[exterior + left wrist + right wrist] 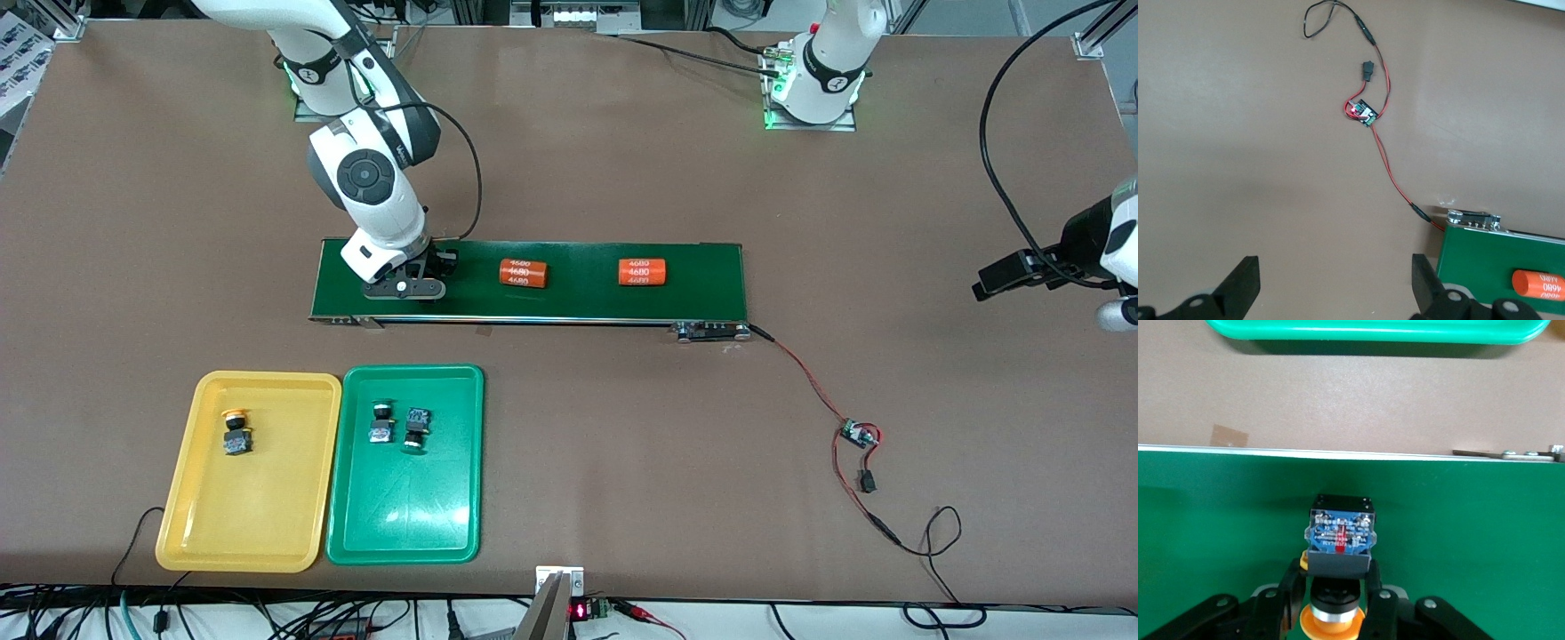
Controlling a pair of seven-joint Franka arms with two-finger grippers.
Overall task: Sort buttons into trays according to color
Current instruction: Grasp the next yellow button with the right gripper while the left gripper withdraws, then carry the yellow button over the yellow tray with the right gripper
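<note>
The yellow-capped black push-button switch [1338, 553] is pinched by the right gripper [1338, 600] on the long dark-green conveyor belt [578, 298], at the right arm's end. One yellow-capped button [237, 433] lies in the yellow plastic tray [204, 524] and two green-capped buttons [399, 423] in the green plastic tray [444, 524], both nearer the front camera than the belt. The left gripper [1331, 290] is held spread over bare table off the belt's other end, waiting.

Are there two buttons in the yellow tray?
No, the yellow tray holds only one button, while the green tray beside it holds two.
</note>
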